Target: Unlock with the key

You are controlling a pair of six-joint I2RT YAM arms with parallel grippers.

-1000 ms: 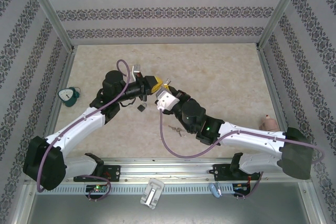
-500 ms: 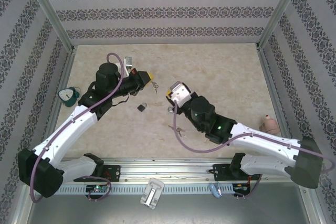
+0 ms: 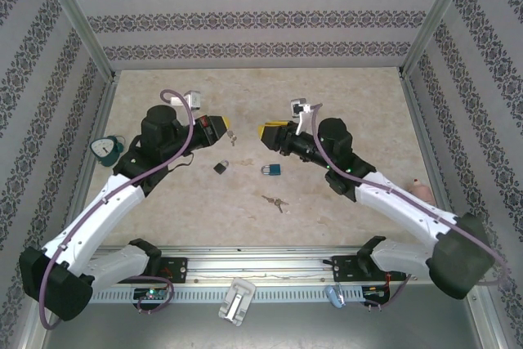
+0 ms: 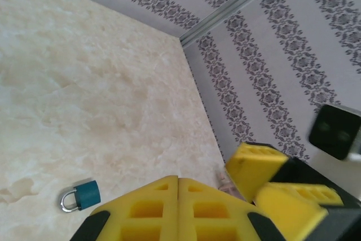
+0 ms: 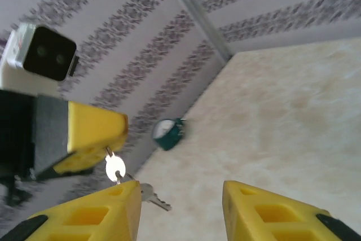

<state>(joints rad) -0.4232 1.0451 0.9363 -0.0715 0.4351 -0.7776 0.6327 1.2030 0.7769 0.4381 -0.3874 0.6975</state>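
No readable text, number or brand anywhere, not even on the blue padlock [image 3: 271, 170] or held key [image 5: 115, 167].

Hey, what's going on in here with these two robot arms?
The left claw is shut on a key, holding it up above the table. The right claw faces it, open and empty. A blue padlock lies on the table near the right claw, held by neither arm. A smaller dark padlock and a loose bunch of keys lie nearby. The key is not in any lock yet.
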